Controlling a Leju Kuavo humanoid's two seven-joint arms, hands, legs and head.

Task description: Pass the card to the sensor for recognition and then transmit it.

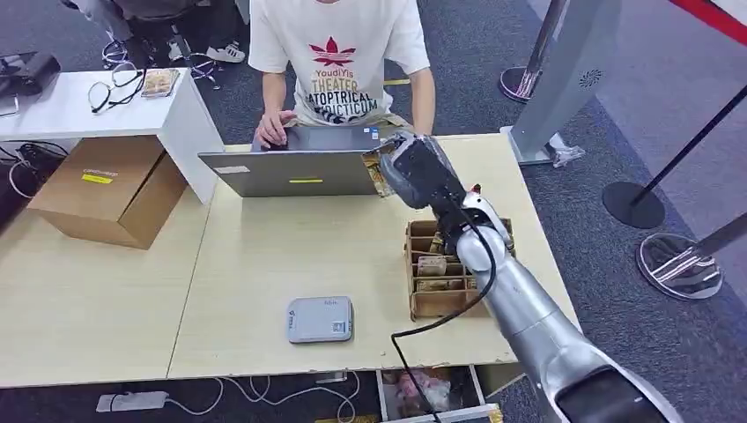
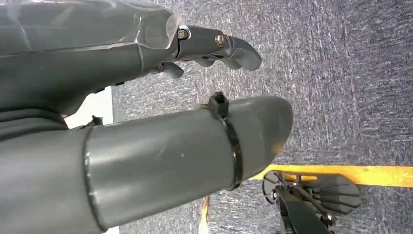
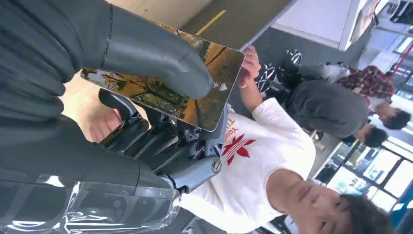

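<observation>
Right hand (image 1: 414,169) pinches the card (image 3: 195,83) at upper centre, beside the laptop (image 1: 295,167). Sensor (image 1: 320,318) lies lower centre, bare table (image 1: 264,256) around it. Left hand (image 2: 214,46) hangs empty, fingers loosely apart.

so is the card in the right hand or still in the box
In the hand. The right hand pinches the card between thumb and fingers, raised near the laptop, away from the cardboard box.
</observation>
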